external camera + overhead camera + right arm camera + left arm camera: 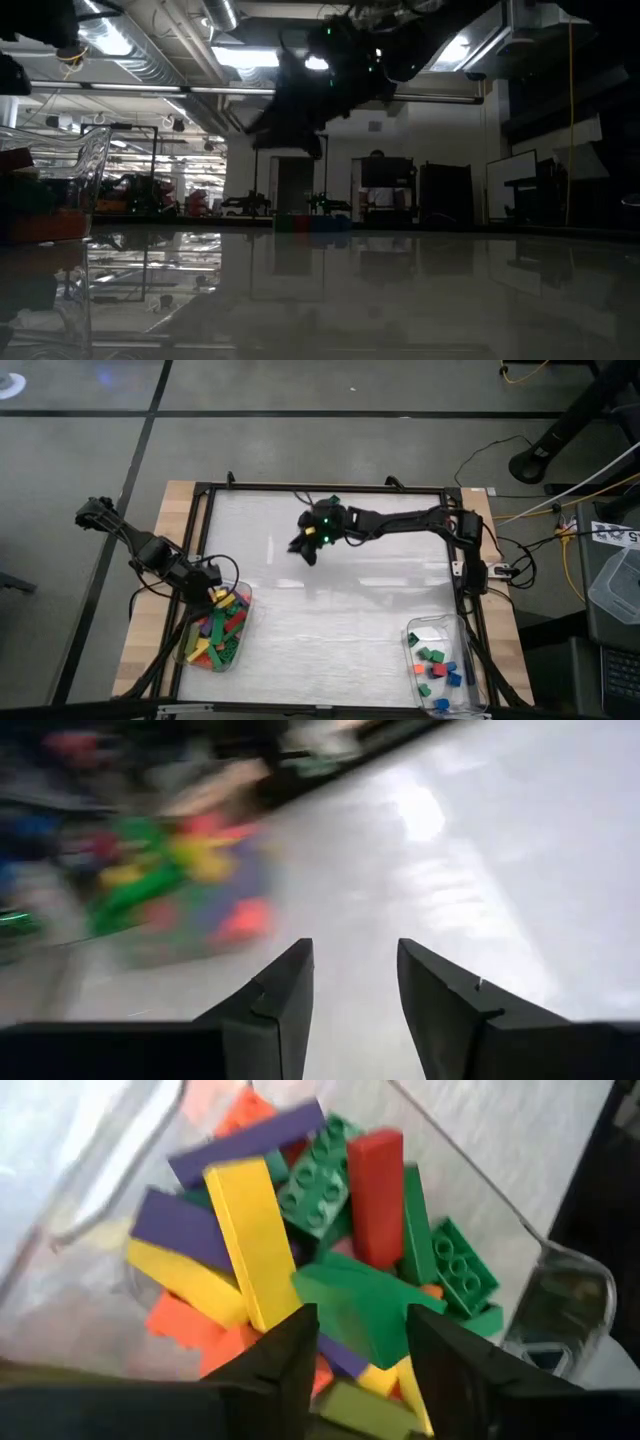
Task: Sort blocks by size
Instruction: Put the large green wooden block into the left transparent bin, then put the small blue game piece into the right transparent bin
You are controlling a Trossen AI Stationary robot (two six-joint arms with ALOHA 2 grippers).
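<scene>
A clear tub [243, 622] at the table's near left holds a heap of long blocks [255, 1240] in yellow, purple, red, green and orange. My left gripper [362, 1342] hangs open right over this heap, and a green block [365, 1302] lies tilted just beyond its fingertips. Whether the fingers touch that block, I cannot tell. A second clear tub [412, 635] at the near right holds small blocks [435, 665] in green, red and blue. My right gripper [308, 546] stands open and empty above the table's far middle.
The white table top [330, 610] lies bare between the two tubs, inside a black frame [200, 500]. A few coloured blocks [312, 222] show low at the table's far edge. Cables [560, 530] and a bin stand off the table's right side.
</scene>
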